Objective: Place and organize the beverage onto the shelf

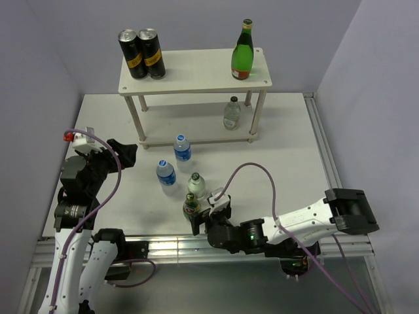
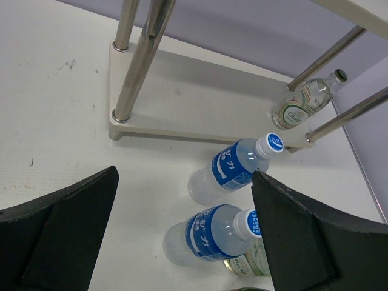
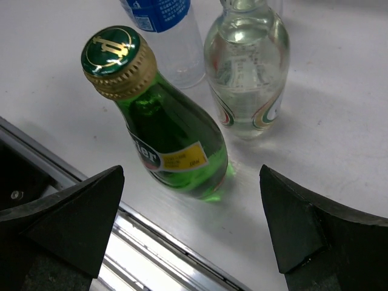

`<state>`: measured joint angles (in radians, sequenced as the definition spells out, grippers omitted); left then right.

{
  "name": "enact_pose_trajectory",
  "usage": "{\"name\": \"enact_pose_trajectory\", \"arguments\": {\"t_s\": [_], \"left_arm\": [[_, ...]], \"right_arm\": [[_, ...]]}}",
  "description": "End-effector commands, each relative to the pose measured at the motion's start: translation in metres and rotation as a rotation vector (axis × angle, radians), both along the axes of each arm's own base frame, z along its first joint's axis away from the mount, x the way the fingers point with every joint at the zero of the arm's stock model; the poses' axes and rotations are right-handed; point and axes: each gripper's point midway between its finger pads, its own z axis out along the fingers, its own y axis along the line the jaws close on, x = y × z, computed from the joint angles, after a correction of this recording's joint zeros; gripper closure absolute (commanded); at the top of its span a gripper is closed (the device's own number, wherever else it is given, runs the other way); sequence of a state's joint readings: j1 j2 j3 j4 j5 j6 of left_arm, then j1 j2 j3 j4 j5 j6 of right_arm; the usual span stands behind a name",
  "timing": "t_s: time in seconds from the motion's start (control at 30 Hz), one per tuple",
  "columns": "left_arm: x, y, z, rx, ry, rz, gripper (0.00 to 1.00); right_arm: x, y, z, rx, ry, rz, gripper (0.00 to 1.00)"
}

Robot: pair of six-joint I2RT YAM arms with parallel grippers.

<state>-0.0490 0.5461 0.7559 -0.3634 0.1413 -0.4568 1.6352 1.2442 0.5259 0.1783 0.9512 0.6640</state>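
White tabletop point(image 1: 288, 150), pale lilac walls closing it in on the left, far and right sides, both arms rising from the near edge.

Right gripper point(image 3: 191, 174): lying low at the near edge, jaws standing fully apart, gripping nothing. Its black fingers point(image 3: 66, 218) are flanking the small green bottle point(image 3: 173, 136), which is standing upright between them with bare table showing on either side; no contact showing. Its green cap with the gold collar is facing up toward the wrist camera. Just beyond it the small clear glass bottle point(image 3: 247, 73) is standing upright, close beside it but apart. Metal rail point(image 3: 157, 242) of the table edge is running below the bottle.

Left gripper point(image 2: 185, 182): hanging over the left part of the table, jaws likewise spread to the full, empty, touching nothing. Wrist view is looking out between the two dark fingers point(image 2: 60, 236) at two blue-labelled bottles with white caps: the nearer water bottle point(image 2: 209, 239) and the farther water bottle point(image 2: 233, 165). Both are standing on the table, apart from each other, the farther one just in front of the lower board.

These four loose bottles are forming a ragged line from the rack's front toward the right gripper.

Shelf point(image 1: 196, 73): standing at the far middle of the table, cream-white, two boards on thin legs. Top board is carrying two black cans point(image 1: 143, 53) side by side at its left end and a tall green bottle point(image 1: 243, 51) at its right end. Lower board is carrying one lower-tier clear bottle point(image 1: 232, 112) on its right part, upright.
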Motion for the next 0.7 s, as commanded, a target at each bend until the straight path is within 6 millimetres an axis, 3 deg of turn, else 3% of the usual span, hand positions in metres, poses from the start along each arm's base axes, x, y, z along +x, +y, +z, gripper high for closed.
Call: {"name": "enact_pose_trajectory", "arguments": {"t_s": [0.0, 0.2, 0.47, 0.67], "left_arm": [[0.0, 0.003, 0.012, 0.012, -0.049, 0.011, 0.01], [-0.001, 0.003, 0.013, 0.012, -0.053, 0.009, 0.01], [-0.001, 0.001, 0.013, 0.01, -0.055, -0.002, 0.01], [0.0, -0.001, 0.011, 0.009, -0.049, -0.011, 0.01]], "right_arm": [[0.006, 0.027, 0.018, 0.072, -0.018, -0.015, 0.0], [0.013, 0.048, 0.001, 0.028, -0.017, -0.016, 0.0], [0.038, 0.059, -0.03, -0.012, -0.012, -0.067, 0.0], [0.048, 0.065, -0.04, -0.015, -0.033, -0.104, 0.0]]}}
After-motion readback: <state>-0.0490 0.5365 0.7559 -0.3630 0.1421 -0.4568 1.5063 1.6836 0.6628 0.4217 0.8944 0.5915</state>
